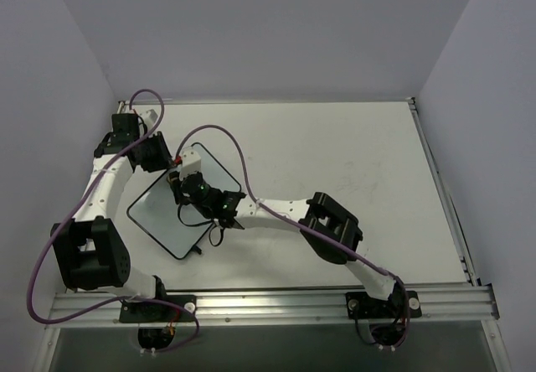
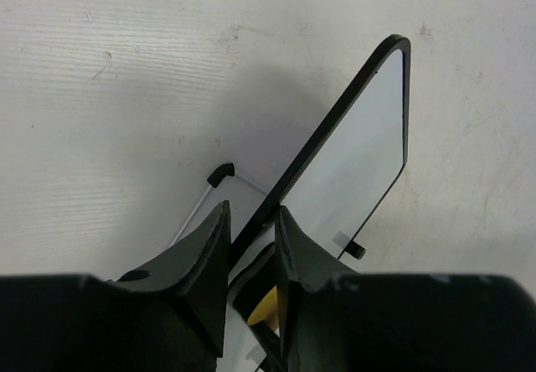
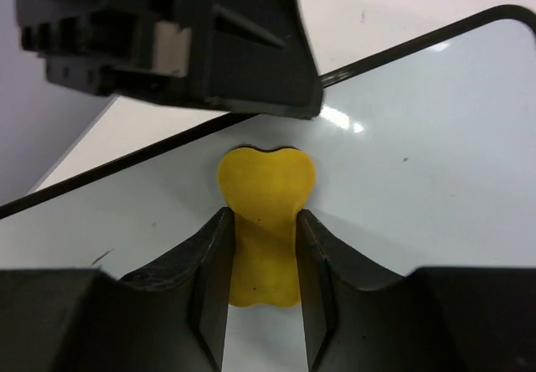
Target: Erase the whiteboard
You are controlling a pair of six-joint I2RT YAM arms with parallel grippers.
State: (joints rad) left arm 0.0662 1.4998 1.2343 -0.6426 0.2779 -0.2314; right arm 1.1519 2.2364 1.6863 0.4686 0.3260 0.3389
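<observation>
1. Whiteboard (image 1: 159, 217) sits on the left half of the table, turned corner-on to the arms. Its glossy face is up. I cannot tell whether it lies flat or is tipped at the far-left edge.
2. The left gripper (image 2: 251, 213) is clenched on the board's thin black frame at that far-left edge, bracing it.
3. The right gripper (image 3: 263, 214) reaches across from the right. It grasps a yellow eraser (image 3: 266, 179) whose rounded end presses on the board just beside the left gripper.
4. The step in hand looks like the wiping itself. The right wrist view shows only a few tiny specks and no writing, so the job seems well along.
5. The next move probably calls for drawing the eraser down across the unwiped face with steady pressure. The left grip must hold firm so the board does not slide.
6. The table (image 1: 360, 171) is white and lightly scuffed, with a metal rail (image 1: 276, 301) along the near edge.
7. Plain pale walls (image 1: 276, 28) enclose it on three sides.
</observation>
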